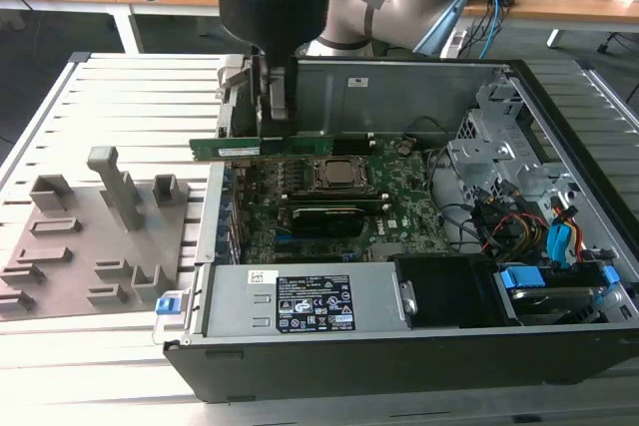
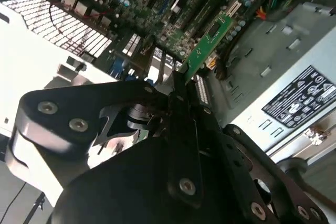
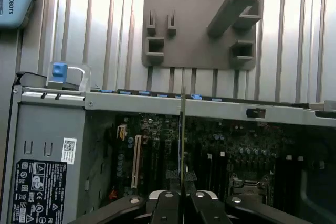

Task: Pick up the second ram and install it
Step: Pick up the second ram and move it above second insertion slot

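The gripper (image 3: 181,177) pinches the second ram (image 1: 310,146) over the open computer case (image 1: 399,366) on the slatted metal table (image 1: 110,82), wooden desks (image 1: 559,2) behind.

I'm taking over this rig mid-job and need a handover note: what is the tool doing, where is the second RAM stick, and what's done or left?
Tool: shut on the second RAM stick.
Stick: held level and on edge over the motherboard, above the open computer case, one end sticking out over its rim.
Done: pickup.
Left: installing it. It touches no slot yet.
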You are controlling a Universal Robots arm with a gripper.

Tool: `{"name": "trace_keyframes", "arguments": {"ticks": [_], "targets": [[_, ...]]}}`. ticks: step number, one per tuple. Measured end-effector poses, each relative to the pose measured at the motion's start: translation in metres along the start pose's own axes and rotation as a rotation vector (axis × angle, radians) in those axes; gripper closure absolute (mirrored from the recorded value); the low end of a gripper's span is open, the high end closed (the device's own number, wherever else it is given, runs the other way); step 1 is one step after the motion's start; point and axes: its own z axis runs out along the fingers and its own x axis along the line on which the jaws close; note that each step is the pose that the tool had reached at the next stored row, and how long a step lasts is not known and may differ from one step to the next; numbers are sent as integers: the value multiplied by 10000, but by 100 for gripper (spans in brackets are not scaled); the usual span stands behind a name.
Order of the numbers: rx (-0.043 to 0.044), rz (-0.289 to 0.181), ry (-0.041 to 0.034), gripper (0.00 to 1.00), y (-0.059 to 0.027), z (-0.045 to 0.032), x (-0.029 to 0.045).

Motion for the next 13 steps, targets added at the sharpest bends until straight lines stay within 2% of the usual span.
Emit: {"name": "trace_keyframes", "arguments": {"ticks": [7, 10, 11, 13], "targets": [[-20, 0, -1, 86, -309, -13, 20], [-33, 0, -2, 86, -487, -20, 30], [-36, 0, -2, 86, -514, -21, 31], [-46, -1, -3, 86, -652, -26, 40]]}}
